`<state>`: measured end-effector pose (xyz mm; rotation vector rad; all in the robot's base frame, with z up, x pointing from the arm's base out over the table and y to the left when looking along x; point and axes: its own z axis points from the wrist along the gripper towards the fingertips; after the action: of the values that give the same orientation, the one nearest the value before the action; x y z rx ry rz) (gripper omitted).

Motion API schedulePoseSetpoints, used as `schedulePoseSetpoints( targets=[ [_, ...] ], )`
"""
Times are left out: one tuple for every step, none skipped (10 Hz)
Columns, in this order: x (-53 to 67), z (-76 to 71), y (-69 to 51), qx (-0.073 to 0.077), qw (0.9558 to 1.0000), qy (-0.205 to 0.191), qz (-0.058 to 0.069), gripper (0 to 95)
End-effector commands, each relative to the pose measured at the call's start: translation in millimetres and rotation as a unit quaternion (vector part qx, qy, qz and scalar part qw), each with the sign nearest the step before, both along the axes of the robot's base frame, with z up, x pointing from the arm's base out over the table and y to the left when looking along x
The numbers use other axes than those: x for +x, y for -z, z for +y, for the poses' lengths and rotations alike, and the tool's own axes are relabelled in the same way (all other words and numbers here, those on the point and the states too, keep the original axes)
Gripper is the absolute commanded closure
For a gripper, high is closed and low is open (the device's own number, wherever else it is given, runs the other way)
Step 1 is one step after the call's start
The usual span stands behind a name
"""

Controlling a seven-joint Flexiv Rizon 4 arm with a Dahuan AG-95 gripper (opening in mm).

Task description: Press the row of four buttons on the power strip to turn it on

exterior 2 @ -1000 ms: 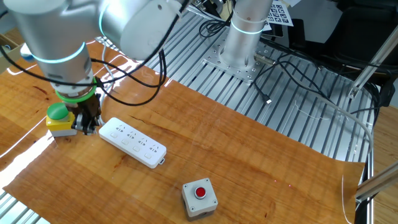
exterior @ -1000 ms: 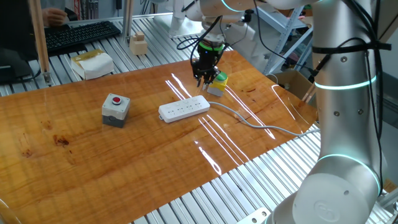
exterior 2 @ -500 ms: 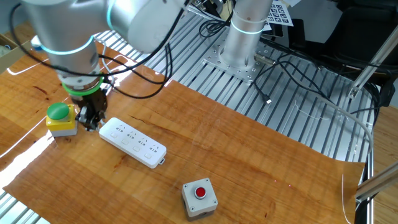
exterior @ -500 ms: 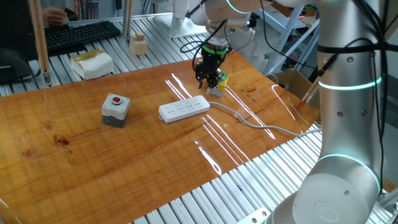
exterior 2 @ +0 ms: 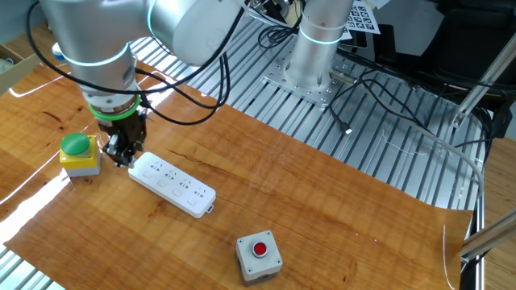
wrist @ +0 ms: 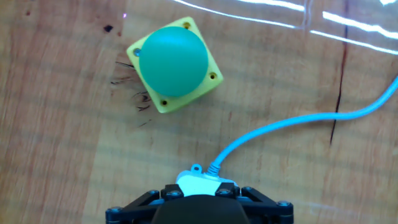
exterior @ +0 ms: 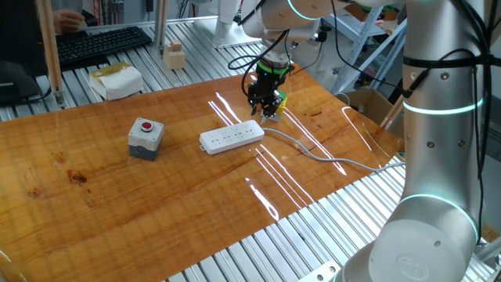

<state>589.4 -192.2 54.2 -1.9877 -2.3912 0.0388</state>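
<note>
from left to right in the one fixed view i see the grey box with a red button (exterior: 145, 135), then the power strip (exterior: 232, 137) lying flat on the surface (exterior: 117, 204), then my gripper (exterior: 266, 109) hanging over the strip's cable end, just beside the green-capped yellow box (exterior 2: 77, 153).

risk, as i judge it: i come down on the green cap or on the grey cable (wrist: 292, 124) instead of a switch, because they are so near.

the row of four buttons is small but i can make it out. whether the fingers are apart or together, i cannot tell; the hand view hides the tips.
</note>
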Motion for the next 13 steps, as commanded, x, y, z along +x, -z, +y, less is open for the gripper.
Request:
schedulePoseSetpoints(
  targets=[
    [-7.6, 3.8, 2.2, 0.009, 0.9998, 0.018, 0.000, 57.0],
    [-11.2, 5.8, 3.9, 0.010, 0.9997, 0.022, 0.000, 57.0],
    [-14.3, 8.7, 4.2, 0.013, 0.9995, 0.027, 0.000, 57.0],
    [-18.1, 13.0, 3.5, 0.017, 0.9993, 0.032, 0.000, 57.0],
    [-21.6, 16.6, 3.2, 0.020, 0.9992, 0.035, 0.000, 57.0],
    [-24.4, 19.1, 3.5, 0.020, 0.9991, 0.037, 0.000, 57.0],
    [-25.5, 19.6, 4.3, 0.022, 0.9991, 0.038, 0.000, 57.0],
    [-25.7, 20.1, 5.1, 0.024, 0.9990, 0.039, 0.001, 57.0],
    [-25.4, 20.8, 6.3, 0.025, 0.9990, 0.038, 0.001, 57.0],
    [-25.3, 21.4, 7.1, 0.024, 0.9990, 0.037, 0.001, 57.0],
    [-25.4, 21.6, 7.6, 0.024, 0.9991, 0.036, 0.000, 57.0],
    [-25.5, 21.9, 8.0, 0.023, 0.9991, 0.034, -0.001, 57.0],
    [-25.4, 22.0, 8.2, 0.023, 0.9992, 0.032, -0.001, 57.0]
  ],
)
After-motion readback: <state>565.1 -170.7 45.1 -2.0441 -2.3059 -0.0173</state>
